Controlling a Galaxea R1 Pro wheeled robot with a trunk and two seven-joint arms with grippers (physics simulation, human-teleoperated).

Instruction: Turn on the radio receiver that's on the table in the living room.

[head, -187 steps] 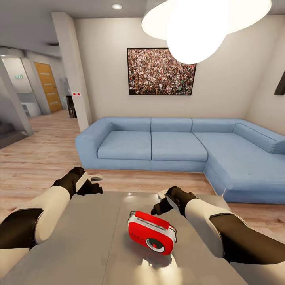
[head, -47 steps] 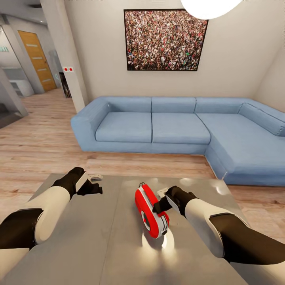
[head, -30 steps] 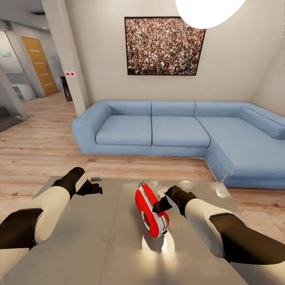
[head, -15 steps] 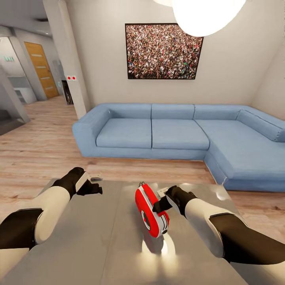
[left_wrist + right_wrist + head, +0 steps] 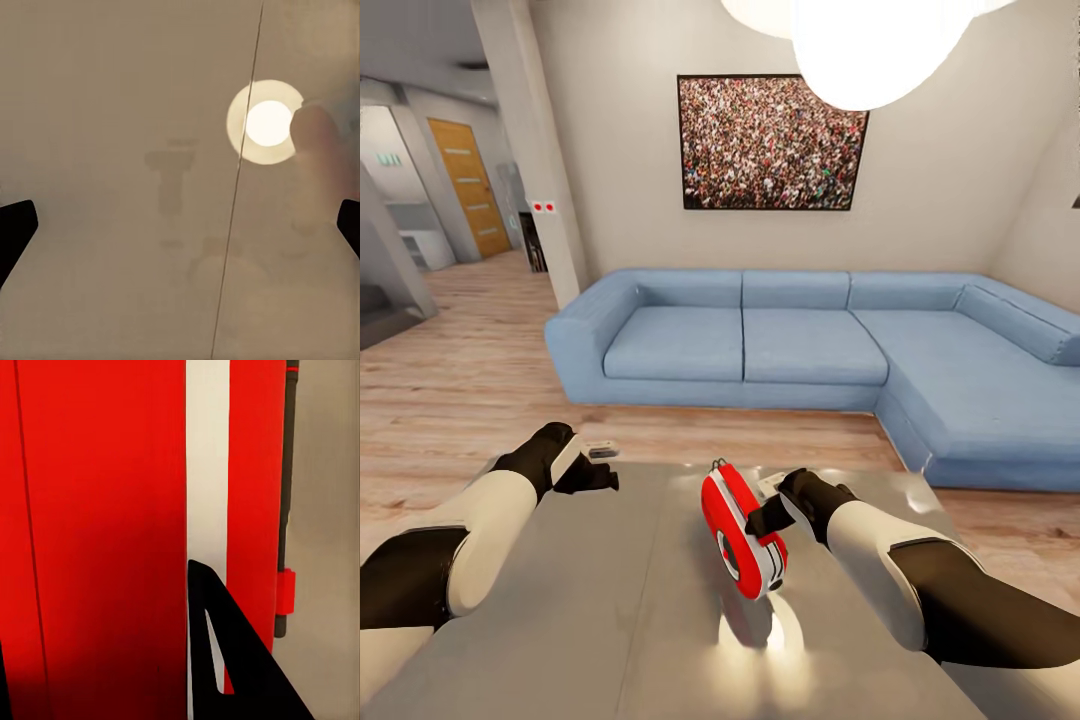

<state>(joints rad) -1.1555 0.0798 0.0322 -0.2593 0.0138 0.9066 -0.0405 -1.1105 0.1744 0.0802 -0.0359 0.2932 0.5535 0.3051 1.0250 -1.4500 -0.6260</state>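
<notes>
Beige-walled living room, light wood plank floor, blue L-shaped sofa. Glossy grey low table in the foreground. Right gripper: black fingertip pressed on the small red radio receiver with white trim; the jaws hold it. Right wrist view shows the white stripe close up. Radio is held on edge above the table, long axis running away from the robot, dial face leftward. Left gripper spread wide over bare tabletop, lamp reflection below.
</notes>
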